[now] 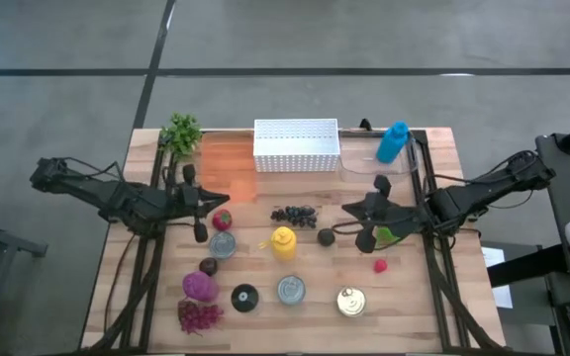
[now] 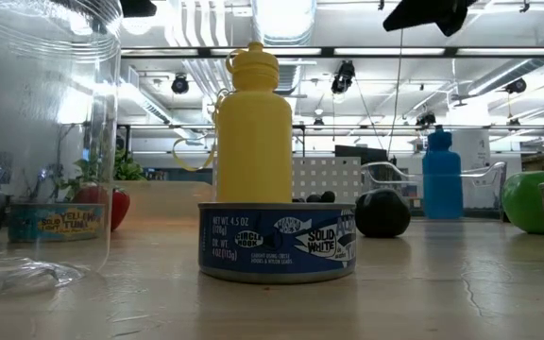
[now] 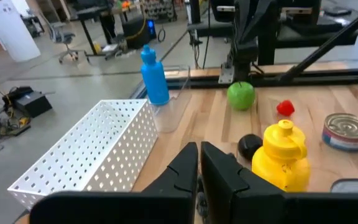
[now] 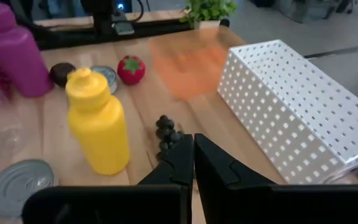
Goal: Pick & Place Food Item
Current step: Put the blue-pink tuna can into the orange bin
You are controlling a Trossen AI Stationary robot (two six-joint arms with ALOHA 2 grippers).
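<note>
Food lies spread on the wooden table: a strawberry, dark grapes, a dark round fruit, a green apple, a small red piece and purple grapes. My left gripper hovers shut and empty above the table's left part, just beyond the strawberry; its fingers lie together. My right gripper hovers shut and empty at the right, beside the apple and past the dark fruit; its fingers lie together, pointing toward the dark grapes.
A white perforated basket stands at the far edge, beside a blue bottle in a clear container. A yellow bottle, a purple bottle and cans stand mid-table and nearer. A small plant is far left.
</note>
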